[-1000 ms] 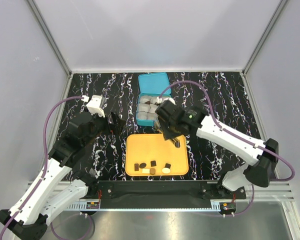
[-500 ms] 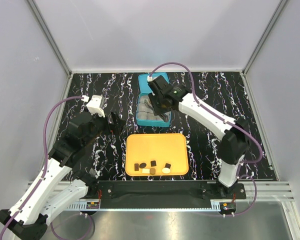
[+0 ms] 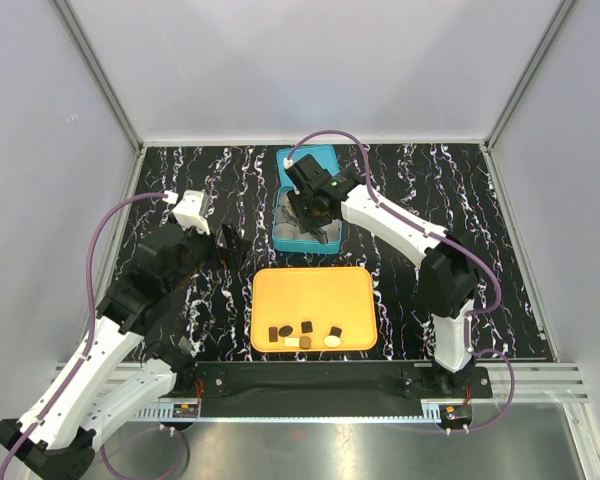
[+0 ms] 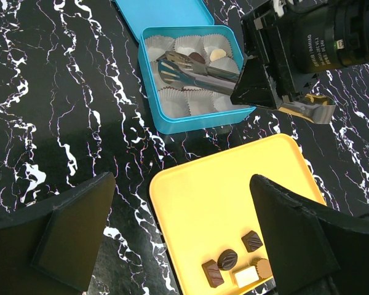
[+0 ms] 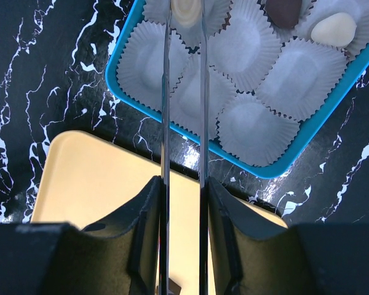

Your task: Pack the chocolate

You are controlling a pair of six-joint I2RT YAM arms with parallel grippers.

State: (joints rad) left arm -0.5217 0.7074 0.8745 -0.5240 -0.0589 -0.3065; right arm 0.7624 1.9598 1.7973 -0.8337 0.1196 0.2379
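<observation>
Pinching slender steel tongs (image 5: 165, 92) in the right pincer (image 5: 182, 203), reaching over the teal rectangular box (image 4: 190, 121) of white pleated paper cups (image 5: 252, 129) just ahead. Showing a cream-white chocolate piece (image 5: 186, 9) between the tong arms, gripped or already cupped being unclear, with a dark brown piece (image 5: 283, 9) and a cream oval (image 5: 334, 27) cupped beside it. Leaving, with most cups empty, seven small chocolates (image 3: 306, 326) on the flat orange tray (image 3: 310, 290) behind that pincer: likely early in the packing. Holding the left pincer (image 4: 179, 184) spread, empty.

The worktop (image 3: 210, 170) is black, veined white. The box (image 4: 166, 12) is teal, its pleated cups (image 5: 252, 129) white. The tray (image 4: 234, 190) is orange-yellow, the chocolates (image 4: 227, 259) dark brown or cream, the tongs (image 4: 197, 69) silver.
</observation>
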